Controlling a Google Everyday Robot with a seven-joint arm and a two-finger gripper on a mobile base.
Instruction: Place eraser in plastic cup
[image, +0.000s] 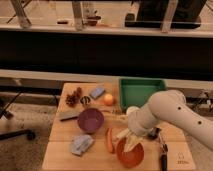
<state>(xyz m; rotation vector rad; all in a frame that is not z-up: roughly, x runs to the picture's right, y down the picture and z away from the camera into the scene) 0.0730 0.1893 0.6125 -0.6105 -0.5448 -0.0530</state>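
Observation:
An orange-red plastic cup (131, 153) stands near the table's front edge, right of centre. My gripper (128, 140) hangs at the end of the white arm (165, 116), right over the cup's opening and well above its rim. I cannot tell whether it holds anything. No eraser shows clearly near the gripper. A small blue-grey block (97, 92) lies at the back of the table.
On the wooden table (62, 131) are a green tray (140, 91) at the back right, a white cup (132, 111), an orange fruit (108, 99), a purple bowl (90, 120), a crumpled blue-grey item (81, 144), an orange carrot-like piece (109, 140) and dark tools (162, 150) at the right.

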